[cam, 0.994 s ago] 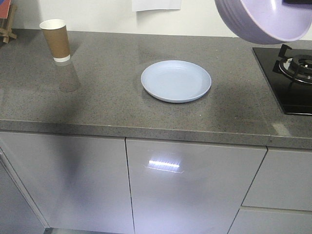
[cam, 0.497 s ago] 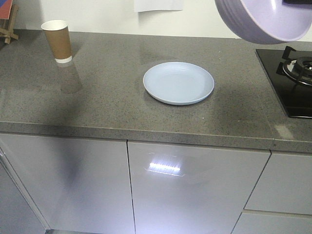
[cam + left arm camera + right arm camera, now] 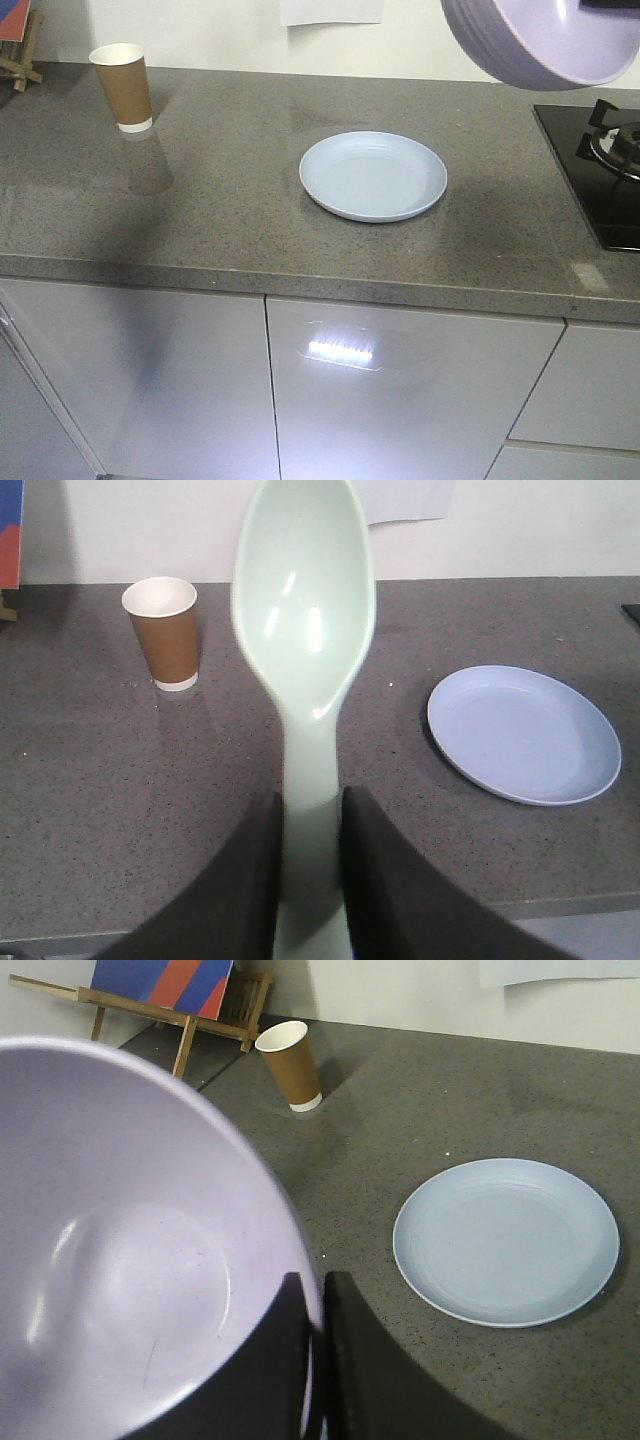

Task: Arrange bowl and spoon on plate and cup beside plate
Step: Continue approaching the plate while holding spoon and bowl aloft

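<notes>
The pale blue plate (image 3: 373, 175) (image 3: 524, 733) (image 3: 505, 1241) lies empty on the grey counter. The brown paper cup (image 3: 123, 87) (image 3: 166, 632) (image 3: 290, 1065) stands upright far to its left, near the wall. My left gripper (image 3: 310, 802) is shut on the handle of the mint-green spoon (image 3: 304, 620), scoop pointing away, held above the counter between cup and plate. My right gripper (image 3: 314, 1295) is shut on the rim of the lavender bowl (image 3: 120, 1240) (image 3: 545, 40), one finger inside and one outside, held high to the right of the plate.
A black gas hob (image 3: 605, 165) sits at the counter's right end. A wooden stand with a red and blue panel (image 3: 165, 985) leans at the back left. White paper (image 3: 332, 10) hangs on the wall. Cabinet fronts (image 3: 400, 390) lie below the counter edge.
The whole scene has drifted slightly right and down in the front view, so the camera has shifted. The bowl keeps its place at the top right.
</notes>
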### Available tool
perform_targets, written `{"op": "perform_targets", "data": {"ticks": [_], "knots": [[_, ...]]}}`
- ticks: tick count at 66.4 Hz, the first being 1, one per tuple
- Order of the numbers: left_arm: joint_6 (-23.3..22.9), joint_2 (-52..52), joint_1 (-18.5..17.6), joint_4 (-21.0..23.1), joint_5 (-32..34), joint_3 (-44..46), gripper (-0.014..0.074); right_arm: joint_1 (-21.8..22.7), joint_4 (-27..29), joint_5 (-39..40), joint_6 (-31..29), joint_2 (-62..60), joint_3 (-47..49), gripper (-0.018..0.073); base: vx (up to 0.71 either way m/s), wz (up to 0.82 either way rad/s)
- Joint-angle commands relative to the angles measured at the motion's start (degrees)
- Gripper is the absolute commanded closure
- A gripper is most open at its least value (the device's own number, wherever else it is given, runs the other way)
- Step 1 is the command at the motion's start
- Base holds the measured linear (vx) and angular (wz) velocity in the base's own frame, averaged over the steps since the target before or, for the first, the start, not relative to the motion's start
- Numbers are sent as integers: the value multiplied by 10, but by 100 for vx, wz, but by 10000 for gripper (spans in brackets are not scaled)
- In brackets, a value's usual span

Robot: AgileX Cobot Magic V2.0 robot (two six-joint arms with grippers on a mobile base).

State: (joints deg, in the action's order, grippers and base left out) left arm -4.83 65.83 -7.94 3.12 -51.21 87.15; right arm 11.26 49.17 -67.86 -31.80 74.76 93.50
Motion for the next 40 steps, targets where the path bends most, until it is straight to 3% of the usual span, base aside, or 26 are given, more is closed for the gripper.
{"op": "perform_targets", "data": {"ticks": [1,40], "knots": [[0,-11,0,6,38,15,602,3,31,24,-6,-15,17,569,4,3],[0,-11,0,6,38,15,602,3,31,24,-6,-15,17,569,4,1]]}}
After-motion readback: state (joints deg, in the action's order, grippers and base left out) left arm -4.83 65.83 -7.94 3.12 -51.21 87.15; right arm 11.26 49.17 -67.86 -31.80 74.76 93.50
